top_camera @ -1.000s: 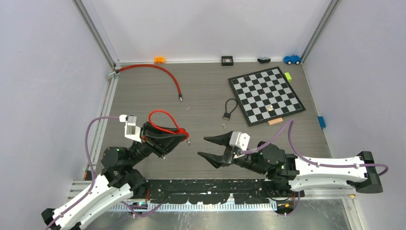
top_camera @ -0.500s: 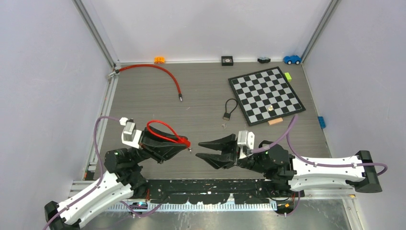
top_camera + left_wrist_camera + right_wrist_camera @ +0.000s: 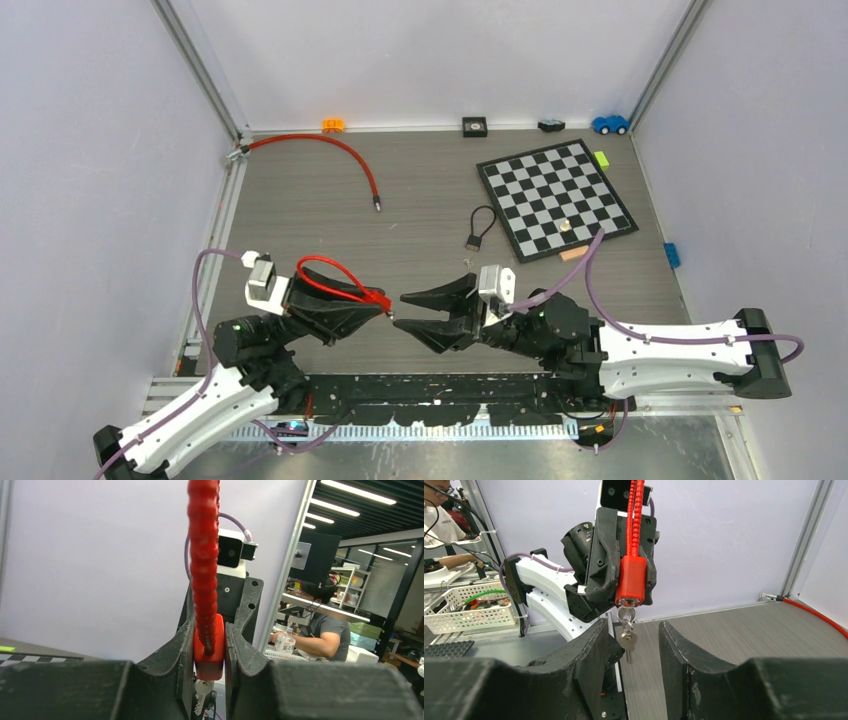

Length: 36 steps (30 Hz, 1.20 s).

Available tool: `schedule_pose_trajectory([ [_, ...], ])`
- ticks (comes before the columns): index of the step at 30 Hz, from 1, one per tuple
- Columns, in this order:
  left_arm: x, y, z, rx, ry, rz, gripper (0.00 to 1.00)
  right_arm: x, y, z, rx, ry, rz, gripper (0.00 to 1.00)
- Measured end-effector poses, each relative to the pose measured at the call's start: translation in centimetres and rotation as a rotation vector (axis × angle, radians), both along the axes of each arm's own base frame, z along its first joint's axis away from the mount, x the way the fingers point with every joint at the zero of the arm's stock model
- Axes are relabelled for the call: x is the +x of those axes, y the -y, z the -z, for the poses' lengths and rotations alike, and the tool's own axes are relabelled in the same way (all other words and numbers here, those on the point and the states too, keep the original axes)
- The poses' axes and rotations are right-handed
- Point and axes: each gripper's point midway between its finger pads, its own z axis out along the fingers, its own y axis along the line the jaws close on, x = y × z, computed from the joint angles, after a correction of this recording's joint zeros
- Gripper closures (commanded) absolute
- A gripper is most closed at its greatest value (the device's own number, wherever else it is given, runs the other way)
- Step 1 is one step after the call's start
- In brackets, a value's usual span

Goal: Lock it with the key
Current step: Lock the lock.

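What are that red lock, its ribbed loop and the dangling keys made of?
The red block-shaped lock body looks like smooth moulded plastic: even colour, soft sheen. Its red ribbed loop seems plastic-coated cable, judging by its bend. The small silver keys look like metal: pale, glinting.

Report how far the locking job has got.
Done: the left gripper clamps the red lock, with the key in its keyhole. In hand: the open right gripper flanks the key. Left: close on it and turn.
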Motion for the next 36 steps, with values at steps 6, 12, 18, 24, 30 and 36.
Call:
schedule_pose_trajectory([
  [6, 0.7, -0.5, 0.4, -0.007, -0.044, -0.042, 1.0, 0.2, 0.0, -0.7, 0.006, 0.018, 0.015, 0.57],
  [12, 1.3, -0.4, 1.1, 0.009, -0.076, -0.064, 1.0, 0.4, -1.0, -0.2, -0.03, 0.02, 0.016, 0.64],
  [18, 1.4, -0.3, 1.4, 0.019, -0.079, -0.066, 1.0, 1.0, -1.7, 1.0, -0.06, -0.001, 0.046, 0.73],
  [24, 1.5, -0.2, 1.4, 0.022, -0.078, -0.069, 1.0, 1.4, -1.5, 0.3, -0.018, -0.044, 0.067, 0.7],
  [30, 1.5, -0.2, 1.6, 0.025, -0.078, -0.071, 1.0, 1.8, -0.8, 0.3, 0.024, -0.104, 0.081, 0.71],
  [36, 1.5, -0.2, 1.6, 0.026, -0.078, -0.07, 1.0, 2.2, -0.5, 0.1, 0.044, -0.147, 0.097, 0.73],
])
